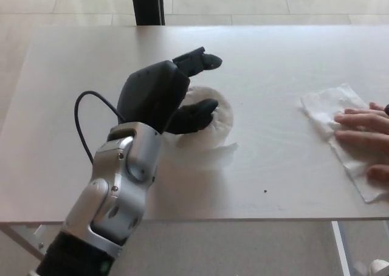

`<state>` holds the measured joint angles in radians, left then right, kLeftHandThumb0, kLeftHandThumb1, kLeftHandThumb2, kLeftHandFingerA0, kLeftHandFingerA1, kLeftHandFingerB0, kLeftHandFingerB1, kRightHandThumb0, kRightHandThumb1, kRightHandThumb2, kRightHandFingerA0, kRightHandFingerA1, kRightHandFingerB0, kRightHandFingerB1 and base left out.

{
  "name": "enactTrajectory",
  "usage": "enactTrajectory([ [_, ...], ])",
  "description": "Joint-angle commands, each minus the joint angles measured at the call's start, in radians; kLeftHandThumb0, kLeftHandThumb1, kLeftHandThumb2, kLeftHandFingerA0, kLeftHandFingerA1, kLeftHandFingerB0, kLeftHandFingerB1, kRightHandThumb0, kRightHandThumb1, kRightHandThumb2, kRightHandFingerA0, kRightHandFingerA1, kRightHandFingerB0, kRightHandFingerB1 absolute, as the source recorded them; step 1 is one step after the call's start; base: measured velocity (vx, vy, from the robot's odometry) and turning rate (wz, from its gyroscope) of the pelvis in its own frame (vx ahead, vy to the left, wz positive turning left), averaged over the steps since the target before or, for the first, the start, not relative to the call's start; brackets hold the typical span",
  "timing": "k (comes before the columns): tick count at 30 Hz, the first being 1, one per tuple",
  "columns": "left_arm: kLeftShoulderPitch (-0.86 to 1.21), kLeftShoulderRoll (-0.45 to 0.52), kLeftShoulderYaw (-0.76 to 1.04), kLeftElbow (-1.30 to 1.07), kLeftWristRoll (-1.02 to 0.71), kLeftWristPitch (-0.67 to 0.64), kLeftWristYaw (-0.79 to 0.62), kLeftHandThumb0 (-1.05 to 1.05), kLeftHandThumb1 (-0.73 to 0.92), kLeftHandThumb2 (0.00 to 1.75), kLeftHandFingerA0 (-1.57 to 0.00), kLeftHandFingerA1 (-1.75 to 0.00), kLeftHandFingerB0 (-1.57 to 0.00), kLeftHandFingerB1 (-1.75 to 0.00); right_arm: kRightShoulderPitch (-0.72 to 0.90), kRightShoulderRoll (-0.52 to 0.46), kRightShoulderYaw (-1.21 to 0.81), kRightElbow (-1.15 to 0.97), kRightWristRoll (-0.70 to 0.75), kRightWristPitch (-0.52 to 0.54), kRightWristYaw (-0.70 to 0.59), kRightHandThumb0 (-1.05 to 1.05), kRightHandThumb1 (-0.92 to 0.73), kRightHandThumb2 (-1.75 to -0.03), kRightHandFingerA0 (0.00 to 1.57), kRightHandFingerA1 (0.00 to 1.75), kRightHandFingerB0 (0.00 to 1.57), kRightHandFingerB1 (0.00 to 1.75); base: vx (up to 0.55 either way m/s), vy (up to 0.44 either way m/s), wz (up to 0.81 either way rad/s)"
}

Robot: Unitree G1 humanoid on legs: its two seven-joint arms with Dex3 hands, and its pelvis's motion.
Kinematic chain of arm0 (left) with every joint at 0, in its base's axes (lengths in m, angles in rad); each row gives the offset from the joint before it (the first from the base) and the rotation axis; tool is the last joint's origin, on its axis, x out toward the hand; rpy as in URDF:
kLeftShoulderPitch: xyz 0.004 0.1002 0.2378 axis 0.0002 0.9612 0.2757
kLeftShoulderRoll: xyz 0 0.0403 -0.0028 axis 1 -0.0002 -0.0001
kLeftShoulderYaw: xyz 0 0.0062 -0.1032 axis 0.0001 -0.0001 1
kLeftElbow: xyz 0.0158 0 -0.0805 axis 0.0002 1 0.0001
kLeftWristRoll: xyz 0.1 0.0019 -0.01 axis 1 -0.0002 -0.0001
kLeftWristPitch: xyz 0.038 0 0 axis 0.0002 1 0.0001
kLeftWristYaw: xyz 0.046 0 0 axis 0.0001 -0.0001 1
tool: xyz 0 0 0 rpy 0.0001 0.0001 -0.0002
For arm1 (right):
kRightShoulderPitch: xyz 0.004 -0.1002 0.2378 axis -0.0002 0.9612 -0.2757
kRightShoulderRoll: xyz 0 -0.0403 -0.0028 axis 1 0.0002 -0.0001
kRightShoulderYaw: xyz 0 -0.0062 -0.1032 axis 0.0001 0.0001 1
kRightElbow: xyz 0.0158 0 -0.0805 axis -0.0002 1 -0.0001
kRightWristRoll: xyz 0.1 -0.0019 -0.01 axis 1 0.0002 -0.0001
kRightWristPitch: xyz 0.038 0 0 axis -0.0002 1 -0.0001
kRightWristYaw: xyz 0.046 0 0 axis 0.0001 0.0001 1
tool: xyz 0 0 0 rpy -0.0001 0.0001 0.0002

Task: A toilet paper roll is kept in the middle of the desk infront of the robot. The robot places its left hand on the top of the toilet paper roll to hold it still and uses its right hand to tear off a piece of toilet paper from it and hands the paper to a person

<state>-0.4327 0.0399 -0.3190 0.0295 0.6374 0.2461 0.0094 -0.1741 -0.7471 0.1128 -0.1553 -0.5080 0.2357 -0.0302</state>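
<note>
From the head view, the robot's black left hand (161, 96) hovers, fingers apart, over the soft white toilet paper roll (209, 118) mid-desk. The torn white sheet (328, 109) lies flat under a person's hand (364, 127) (flimsy stuff, best pinched at an edge). The right hand is out of view.

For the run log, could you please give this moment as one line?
left hand open above toilet paper roll | right hand not in view | person's hand on torn sheet

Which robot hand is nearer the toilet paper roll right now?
Left. The left robot hand sits over the toilet paper roll, fingers spread; the right robot hand is out of view.
</note>
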Motion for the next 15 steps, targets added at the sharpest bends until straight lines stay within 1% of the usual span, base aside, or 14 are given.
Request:
enactTrajectory([
  [1,-0.073,-0.003,0.091,-0.071,-0.089,0.088,-0.079,-0.37,0.71,0.61,-0.52,-0.60,-0.44,-0.49,0.163,-0.003,-0.173,-0.192,0.125,-0.016,0.123,-1.01,-0.58,-1.01,0.00,0.27,0.01,0.00,0.00,0.000,0.00],
  [2,-0.082,-0.001,0.102,-0.077,-0.095,0.089,-0.082,-0.37,0.72,0.61,-0.52,-0.59,-0.44,-0.48,0.189,0.000,-0.193,-0.206,0.121,-0.033,0.118,-1.00,-0.58,-1.01,0.00,0.26,0.04,0.00,0.00,0.000,0.00],
  [5,-0.088,-0.002,0.115,-0.086,-0.103,0.097,-0.094,-0.38,0.73,0.61,-0.52,-0.56,-0.43,-0.47,0.234,0.009,-0.225,-0.225,0.105,-0.049,0.123,-1.01,-0.59,-1.00,0.00,0.26,0.04,0.00,0.00,0.000,0.00],
  [6,-0.100,0.014,0.125,-0.094,-0.105,0.094,-0.104,-0.36,0.73,0.61,-0.62,-0.55,-0.47,-0.48,0.271,0.011,-0.257,-0.243,0.120,-0.055,0.133,-1.05,-0.63,-1.00,0.00,0.23,0.00,0.00,0.00,0.000,0.00],
  [8,-0.115,0.032,0.123,-0.113,-0.089,0.119,-0.125,-0.37,0.74,0.60,-0.64,-0.55,-0.46,-0.46,0.308,0.014,-0.295,-0.266,0.130,-0.058,0.149,-1.04,-0.63,-0.99,0.00,0.23,0.00,0.00,0.00,0.000,0.00],
  [9,-0.123,0.040,0.129,-0.119,-0.093,0.124,-0.133,-0.37,0.75,0.60,-0.61,-0.58,-0.46,-0.47,0.319,0.015,-0.311,-0.270,0.133,-0.069,0.151,-1.03,-0.63,-0.97,0.00,0.24,0.05,0.00,0.00,0.000,0.00],
  [10,-0.145,0.057,0.148,-0.131,-0.106,0.136,-0.154,-0.37,0.75,0.61,-0.55,-0.57,-0.49,-0.50,0.337,0.017,-0.345,-0.274,0.153,-0.086,0.156,-1.02,-0.62,-0.97,0.00,0.25,0.04,0.00,0.00,0.000,0.00],
  [11,-0.160,0.068,0.162,-0.133,-0.115,0.136,-0.162,-0.37,0.75,0.61,-0.52,-0.58,-0.47,-0.49,0.343,0.023,-0.365,-0.282,0.163,-0.081,0.164,-1.04,-0.63,-0.97,0.00,0.21,0.11,0.01,0.00,0.000,0.00],
  [12,-0.172,0.080,0.173,-0.141,-0.119,0.145,-0.170,-0.37,0.75,0.61,-0.52,-0.60,-0.44,-0.47,0.357,0.026,-0.386,-0.297,0.167,-0.071,0.175,-1.01,-0.61,-0.96,0.00,0.20,0.08,0.03,0.00,0.000,0.00],
  [13,-0.180,0.091,0.180,-0.146,-0.119,0.147,-0.174,-0.39,0.75,0.60,-0.53,-0.59,-0.43,-0.46,0.370,0.029,-0.406,-0.306,0.178,-0.072,0.185,-0.97,-0.59,-0.92,0.00,0.19,0.00,0.04,0.00,0.000,0.00],
  [14,-0.197,0.107,0.194,-0.158,-0.123,0.167,-0.189,-0.38,0.76,0.62,-0.52,-0.56,-0.41,-0.44,0.390,0.048,-0.449,-0.307,0.222,-0.101,0.187,-0.89,-0.53,-0.83,0.00,0.16,0.06,0.08,0.00,0.000,0.00],
  [15,-0.215,0.115,0.230,-0.184,-0.146,0.205,-0.203,-0.39,0.75,0.61,-0.50,-0.57,-0.43,-0.43,0.419,0.081,-0.507,-0.295,0.278,-0.165,0.176,-0.86,-0.49,-0.75,0.00,0.08,0.10,0.08,0.00,0.000,0.00],
])
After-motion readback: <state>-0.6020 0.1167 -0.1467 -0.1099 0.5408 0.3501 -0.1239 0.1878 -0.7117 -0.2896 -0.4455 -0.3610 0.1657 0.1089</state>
